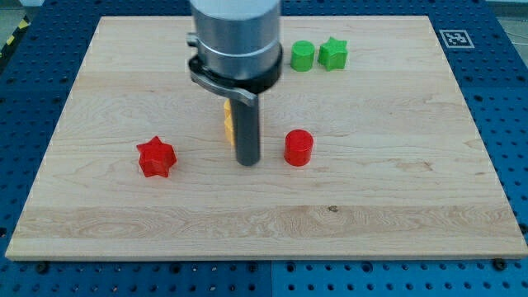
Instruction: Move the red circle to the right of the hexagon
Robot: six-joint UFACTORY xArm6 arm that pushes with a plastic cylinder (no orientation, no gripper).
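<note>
The red circle [299,148] sits on the wooden board a little right of centre. My tip [248,162] rests on the board just to the circle's left, a small gap apart. A yellow block [228,125] stands right behind the rod, mostly hidden by it; its shape cannot be made out. No hexagon can be clearly made out.
A red star [156,157] lies at the view's left. A green circle [303,56] and a green star [333,54] sit side by side near the view's top. The arm's grey body [235,37] hangs over the top middle. The board [396,190] lies on a blue perforated table.
</note>
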